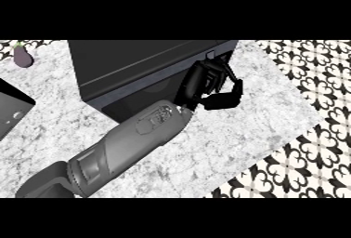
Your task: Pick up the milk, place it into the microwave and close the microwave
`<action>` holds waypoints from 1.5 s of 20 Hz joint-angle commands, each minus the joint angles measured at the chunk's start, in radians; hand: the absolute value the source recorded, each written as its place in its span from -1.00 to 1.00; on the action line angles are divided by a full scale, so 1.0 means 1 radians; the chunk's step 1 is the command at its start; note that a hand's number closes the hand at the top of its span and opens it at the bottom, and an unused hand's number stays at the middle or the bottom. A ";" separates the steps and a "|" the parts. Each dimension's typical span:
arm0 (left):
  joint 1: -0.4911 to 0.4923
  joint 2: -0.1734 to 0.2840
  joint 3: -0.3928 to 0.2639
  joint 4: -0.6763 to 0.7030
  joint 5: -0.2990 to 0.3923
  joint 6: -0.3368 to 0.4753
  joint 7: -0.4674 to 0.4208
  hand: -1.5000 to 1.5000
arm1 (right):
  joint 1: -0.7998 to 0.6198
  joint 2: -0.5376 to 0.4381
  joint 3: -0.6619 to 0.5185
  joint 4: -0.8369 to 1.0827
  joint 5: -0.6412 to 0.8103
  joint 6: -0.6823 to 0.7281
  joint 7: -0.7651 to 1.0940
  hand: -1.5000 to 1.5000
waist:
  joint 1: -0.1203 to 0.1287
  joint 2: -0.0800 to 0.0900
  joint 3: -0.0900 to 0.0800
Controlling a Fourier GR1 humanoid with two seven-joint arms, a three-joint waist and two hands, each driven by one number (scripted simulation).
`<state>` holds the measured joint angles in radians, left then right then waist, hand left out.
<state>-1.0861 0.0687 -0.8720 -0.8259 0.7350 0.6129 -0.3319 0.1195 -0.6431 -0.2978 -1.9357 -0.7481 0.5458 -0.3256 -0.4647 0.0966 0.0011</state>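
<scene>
Hand [209,83] at microwave [137,65] front (fingers curled) — milk unseen.

Matt black casing on the microwave [137,65], speckled grey-white stone look to the counter [233,139] beneath it, smooth grey plastic-like shell on the forearm [123,148] before it, a glossy purple eggplant [23,57] off to its left.

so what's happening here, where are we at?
One grey forearm reaches across the marble counter and its black hand is at the front right corner of the dark microwave, fingers curled. No milk is visible, and whether the door is shut cannot be told. An eggplant sits at the far left.
</scene>
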 commanded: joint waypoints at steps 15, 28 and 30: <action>-0.004 -0.069 0.106 0.156 0.108 0.143 0.001 1.00 | -0.009 -0.049 -0.085 0.029 -0.086 -0.021 0.027 -1.00 | 0.070 0.005 0.000; 0.007 -0.002 0.034 0.224 0.163 0.055 -0.033 -1.00 | 0.038 -0.065 -0.160 0.003 -0.148 -0.044 0.047 -1.00 | 0.151 0.004 -0.003; 0.007 0.009 0.032 0.223 0.180 0.031 -0.036 -1.00 | 0.047 -0.068 -0.176 0.007 -0.153 -0.047 0.049 -1.00 | 0.159 0.006 -0.002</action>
<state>-1.1539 -0.0013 -0.9115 -0.7786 0.8873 0.5778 -0.3730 0.1501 -0.7104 -0.4551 -1.9208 -0.8877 0.5060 -0.2821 -0.3444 0.0936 0.0033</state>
